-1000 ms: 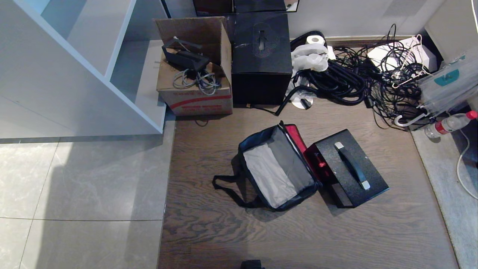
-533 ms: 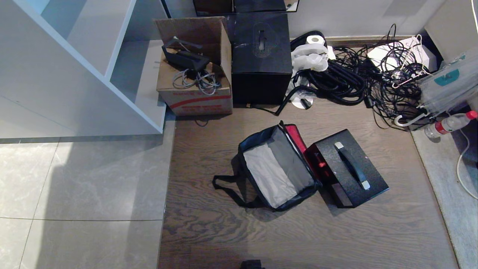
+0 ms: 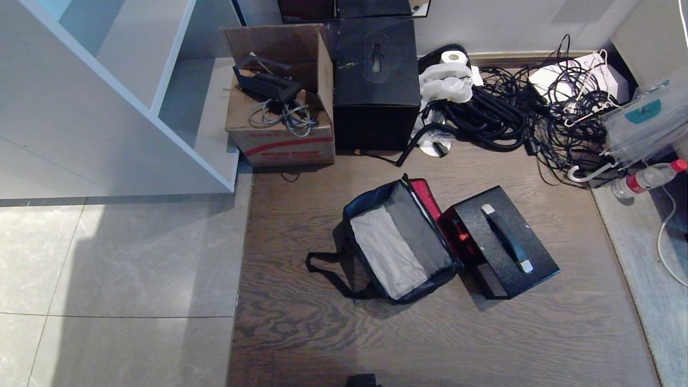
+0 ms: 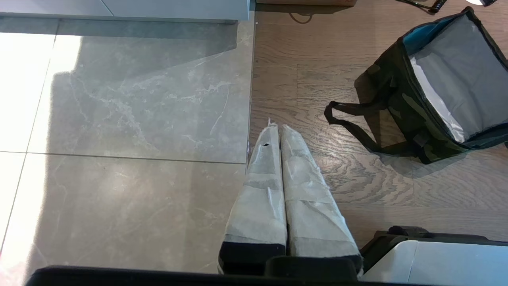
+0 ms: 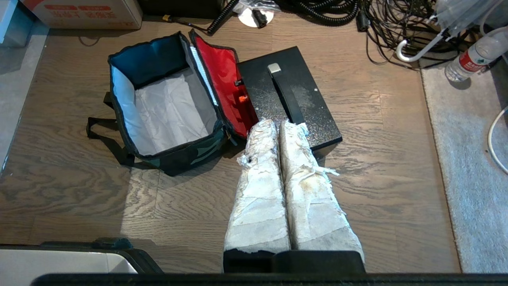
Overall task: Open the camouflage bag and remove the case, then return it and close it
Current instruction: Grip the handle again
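Left gripper (image 4: 276, 129): wrapped fingers pressed together, nothing held, pointed out and down over the floor. Right gripper (image 5: 278, 125): wrapped fingers likewise pressed together, nothing held. Neither arm is seen in the head view.

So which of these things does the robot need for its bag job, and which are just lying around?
For the job:
camouflage bag, open and empty
black case, on the floor beside the bag

Just lying about:
cardboard carton
black box
tangle of cables
water bottle
white shelf
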`<state>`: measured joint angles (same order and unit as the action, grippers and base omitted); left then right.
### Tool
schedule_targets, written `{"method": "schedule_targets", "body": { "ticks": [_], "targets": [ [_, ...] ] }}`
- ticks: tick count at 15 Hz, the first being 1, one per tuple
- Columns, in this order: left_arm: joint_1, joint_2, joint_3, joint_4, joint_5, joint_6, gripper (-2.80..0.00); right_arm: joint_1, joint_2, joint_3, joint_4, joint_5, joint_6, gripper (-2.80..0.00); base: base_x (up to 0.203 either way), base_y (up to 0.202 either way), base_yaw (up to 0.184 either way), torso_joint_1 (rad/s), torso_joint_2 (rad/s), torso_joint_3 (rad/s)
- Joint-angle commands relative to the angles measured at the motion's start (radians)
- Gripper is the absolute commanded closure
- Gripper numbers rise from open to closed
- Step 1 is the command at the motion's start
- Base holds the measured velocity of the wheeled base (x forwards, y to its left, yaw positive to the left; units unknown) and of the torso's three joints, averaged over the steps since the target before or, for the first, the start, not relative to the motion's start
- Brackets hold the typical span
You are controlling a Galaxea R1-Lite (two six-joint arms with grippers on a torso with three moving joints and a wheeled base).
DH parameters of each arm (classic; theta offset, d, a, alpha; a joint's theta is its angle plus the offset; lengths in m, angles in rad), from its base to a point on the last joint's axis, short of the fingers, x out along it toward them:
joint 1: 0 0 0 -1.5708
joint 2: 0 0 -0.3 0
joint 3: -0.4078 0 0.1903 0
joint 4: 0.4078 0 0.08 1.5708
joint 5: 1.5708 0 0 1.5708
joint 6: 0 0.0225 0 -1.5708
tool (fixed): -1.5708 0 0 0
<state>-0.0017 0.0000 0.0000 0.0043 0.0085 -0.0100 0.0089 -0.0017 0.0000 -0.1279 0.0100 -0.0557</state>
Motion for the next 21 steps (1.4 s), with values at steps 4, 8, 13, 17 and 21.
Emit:
{"method": "schedule_targets", "body": {
  "ticks": [4,8,13,17,21],
  "targets": [
    [0.000,0.000,0.000,0.000,0.001,-0.001,0.00,0.000,0.005,0.040,-0.001,0.001,-0.001,0.00,0.000,0.000,0.000,0.000,0.00,0.000],
    [-0.001,0.000,0.000,0.000,0.001,-0.001,0.00,0.000,0.005,0.040,-0.001,0.001,-0.001,0.00,0.000,0.000,0.000,0.000,0.00,0.000],
    [0.000,0.000,0.000,0.000,0.001,-0.001,0.00,0.000,0.005,0.040,-0.001,0.001,-0.001,0.00,0.000,0.000,0.000,0.000,0.00,0.000],
    [0.000,0.000,0.000,0.000,0.001,-0.001,0.00,0.000,0.005,0.040,-0.001,0.001,-0.001,0.00,0.000,0.000,0.000,0.000,0.00,0.000],
    [-0.001,0.000,0.000,0.000,0.000,-0.001,0.00,0.000,0.005,0.040,-0.001,0.001,-0.001,0.00,0.000,0.000,0.000,0.000,0.00,0.000]
  ]
}}
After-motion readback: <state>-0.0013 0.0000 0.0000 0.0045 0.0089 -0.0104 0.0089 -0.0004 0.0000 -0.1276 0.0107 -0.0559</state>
